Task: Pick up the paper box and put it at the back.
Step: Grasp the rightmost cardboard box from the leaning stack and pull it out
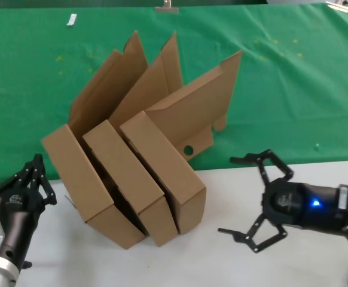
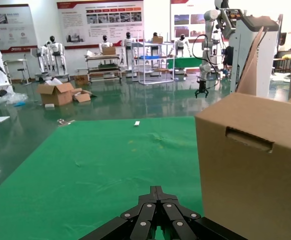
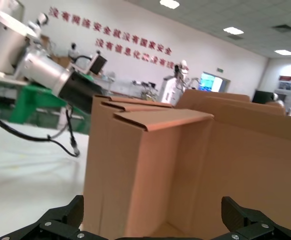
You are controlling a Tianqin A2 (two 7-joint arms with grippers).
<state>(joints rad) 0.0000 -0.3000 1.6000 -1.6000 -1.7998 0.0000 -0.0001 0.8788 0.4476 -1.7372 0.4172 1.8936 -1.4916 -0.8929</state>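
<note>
Fingers (image 1: pixel 246 236) of the right gripper (image 1: pixel 253 198) spread wide, tips apart and empty, aimed sideways at the paper box (image 1: pixel 165 170), the nearest of three alike; a gap separates the tips from its brown side. Beyond that box, farther from these fingers, stand the second box (image 1: pixel 126 179) and the third box (image 1: pixel 81 185), packed side by side, lids raised and leaning over the green cloth. All three rest on the white bench (image 1: pixel 162 263), at the cloth's near edge. Fingers (image 1: pixel 33 174) of the left gripper (image 1: pixel 31 179) pressed together to a point, holding nothing, just beside the third box. The back (image 1: pixel 293 89), green cloth with faint yellow specks, lies beyond the boxes, away from both grippers
</note>
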